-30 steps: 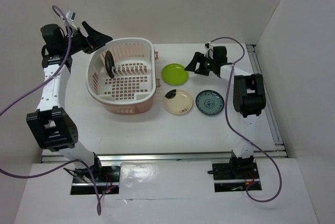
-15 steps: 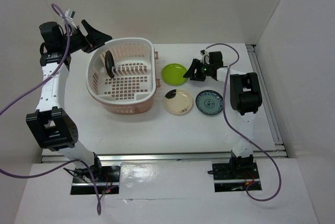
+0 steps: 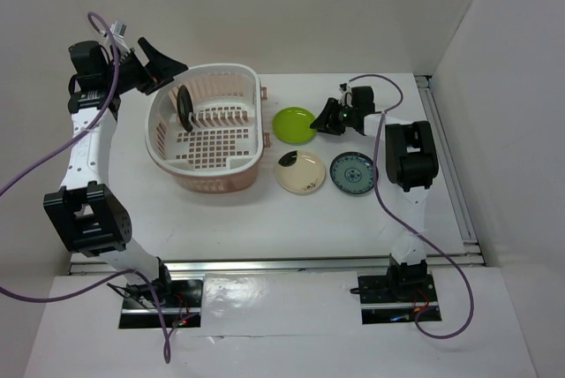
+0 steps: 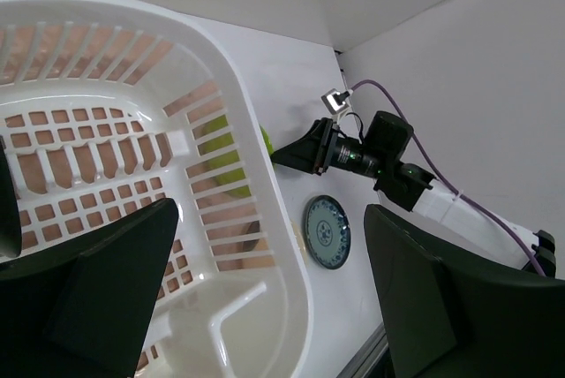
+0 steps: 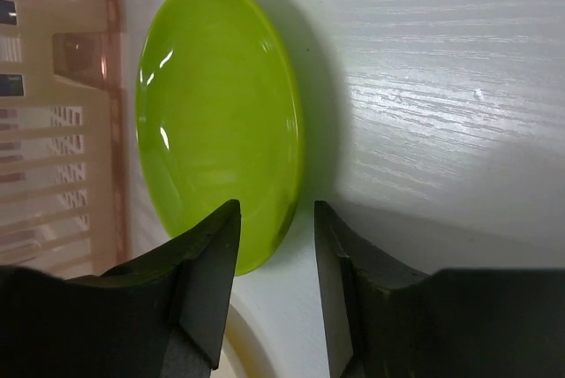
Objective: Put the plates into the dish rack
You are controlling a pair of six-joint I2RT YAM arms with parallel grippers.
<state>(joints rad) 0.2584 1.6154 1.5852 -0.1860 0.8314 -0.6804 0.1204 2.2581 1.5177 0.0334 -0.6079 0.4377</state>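
The pink dish rack (image 3: pixel 221 175) stands left of centre, with the black plate (image 3: pixel 184 107) upright among its dividers. The lime green plate (image 3: pixel 295 124), cream plate (image 3: pixel 300 171) and blue-green plate (image 3: pixel 354 172) lie flat on the table to its right. My right gripper (image 3: pixel 321 124) is partly open and low at the green plate's right edge. In the right wrist view its jaws (image 5: pixel 275 223) straddle the green plate's (image 5: pixel 216 122) rim, closing on it. My left gripper (image 3: pixel 173 76) is open and empty above the rack's back left rim (image 4: pixel 265 184).
The rack's handle (image 3: pixel 264 92) sits close to the green plate. White walls close in the back and the right side. A metal rail (image 3: pixel 450 175) runs along the table's right edge. The cream plate's rim (image 5: pixel 256 343) lies nearer the front than my right fingers.
My right gripper has moved left and down to the green plate's edge. The left arm has barely shifted. The plates have not moved.
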